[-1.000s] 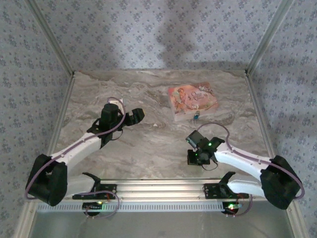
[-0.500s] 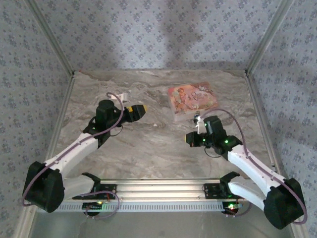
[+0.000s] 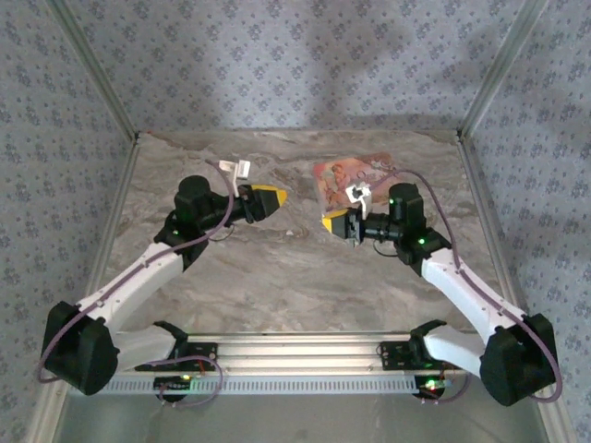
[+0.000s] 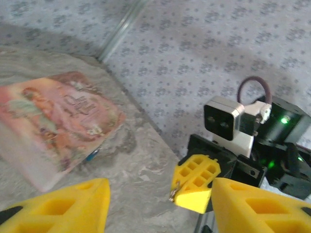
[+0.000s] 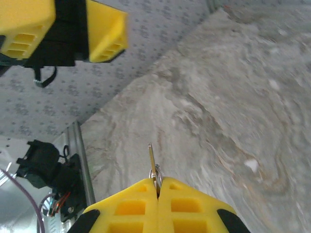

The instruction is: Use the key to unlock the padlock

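Your right gripper [image 5: 158, 183] pinches the thin, slippery key [image 5: 151, 158] near its head. Your left gripper [image 4: 160, 194] is about half open, so grab the tiny hard padlock [image 4: 92, 155] by its sides.

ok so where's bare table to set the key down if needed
Widest free patch: the bare marble table between the left arm and right arm, ahead of the base rail. Also the back-left corner behind the left gripper. Crowded: the near edge of the pink box, where the padlock lies and the right gripper holds the key.
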Available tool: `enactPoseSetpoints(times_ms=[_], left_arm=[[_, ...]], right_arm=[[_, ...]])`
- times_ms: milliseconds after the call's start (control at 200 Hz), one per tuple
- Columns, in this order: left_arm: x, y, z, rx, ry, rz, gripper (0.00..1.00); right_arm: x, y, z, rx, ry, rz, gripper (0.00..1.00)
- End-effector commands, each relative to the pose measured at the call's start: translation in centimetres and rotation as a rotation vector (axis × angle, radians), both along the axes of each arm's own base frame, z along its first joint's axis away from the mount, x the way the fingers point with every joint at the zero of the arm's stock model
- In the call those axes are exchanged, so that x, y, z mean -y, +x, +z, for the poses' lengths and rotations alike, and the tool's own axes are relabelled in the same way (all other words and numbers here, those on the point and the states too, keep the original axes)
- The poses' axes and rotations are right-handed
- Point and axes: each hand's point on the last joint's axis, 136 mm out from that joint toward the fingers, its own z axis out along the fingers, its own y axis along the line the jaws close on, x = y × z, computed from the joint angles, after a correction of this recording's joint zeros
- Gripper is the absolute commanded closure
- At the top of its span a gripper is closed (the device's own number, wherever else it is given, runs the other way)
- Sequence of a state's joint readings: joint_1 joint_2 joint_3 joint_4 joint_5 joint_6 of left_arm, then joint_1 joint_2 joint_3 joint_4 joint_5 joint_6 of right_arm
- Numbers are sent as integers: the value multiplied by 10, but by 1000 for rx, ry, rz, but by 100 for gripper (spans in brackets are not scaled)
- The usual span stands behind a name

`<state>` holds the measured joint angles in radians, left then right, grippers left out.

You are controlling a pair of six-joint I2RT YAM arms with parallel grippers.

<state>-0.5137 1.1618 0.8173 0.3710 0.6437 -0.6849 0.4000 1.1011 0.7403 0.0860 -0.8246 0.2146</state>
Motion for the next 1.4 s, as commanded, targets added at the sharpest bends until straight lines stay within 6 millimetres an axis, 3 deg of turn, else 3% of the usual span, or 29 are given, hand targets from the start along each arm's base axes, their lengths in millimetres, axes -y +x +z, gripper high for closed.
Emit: enactPoseSetpoints(times_ms=[0, 410, 700, 1044, 1184, 1394], left_arm=[[17, -14, 26, 101, -23, -96, 46], [62, -32, 6, 86, 47, -247, 55], [69, -34, -4, 75, 74, -268, 63], [69, -35, -2, 88, 80, -266, 91], [68, -34, 0, 98, 83, -252, 100], [65, -34, 2, 117, 90, -237, 100]], right_arm=[[-16, -11, 26, 106, 43, 108, 100], [-29, -17, 41, 136, 51, 119, 100], [-30, -15, 45, 139, 57, 103, 100], [-31, -15, 42, 127, 52, 106, 99], [-27, -18, 28, 89, 2, 113, 93], [-13, -18, 20, 62, -2, 78, 64]])
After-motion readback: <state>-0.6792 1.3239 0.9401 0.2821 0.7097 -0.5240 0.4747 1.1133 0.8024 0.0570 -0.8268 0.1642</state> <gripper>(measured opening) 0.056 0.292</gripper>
